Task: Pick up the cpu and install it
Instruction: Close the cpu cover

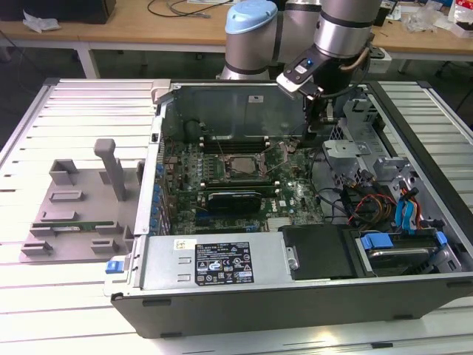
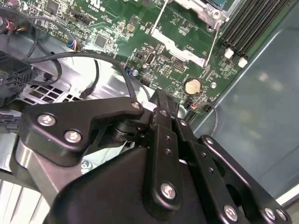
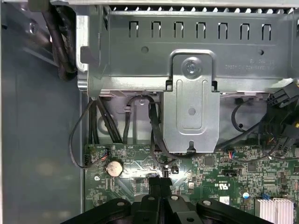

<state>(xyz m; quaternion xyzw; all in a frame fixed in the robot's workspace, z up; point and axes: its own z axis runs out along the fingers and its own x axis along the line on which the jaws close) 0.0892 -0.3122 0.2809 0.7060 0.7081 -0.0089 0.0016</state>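
Slatted bench (image 1: 74, 111), open computer case (image 1: 162, 296). Gripper (image 3: 161, 181) jaws closed, nothing seen between them, low by the coin battery (image 3: 113, 167); cpu (image 1: 238, 167) socket looks open. We advise slow moves, clear of cables (image 3: 153, 122)

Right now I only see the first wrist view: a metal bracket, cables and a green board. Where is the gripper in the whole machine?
Observer: In the exterior view the gripper hangs inside an open computer case, toward the exterior view's right of its middle.
Visitor: Where would the cpu go?
Observer: Into the silver-framed socket in the middle of the board, to the exterior view's left of the gripper. I cannot tell if a cpu already lies in it.
Visitor: Is there anything outside the case?
Observer: A grey tray lies beside it at the exterior view's left, with a long green memory stick on it.
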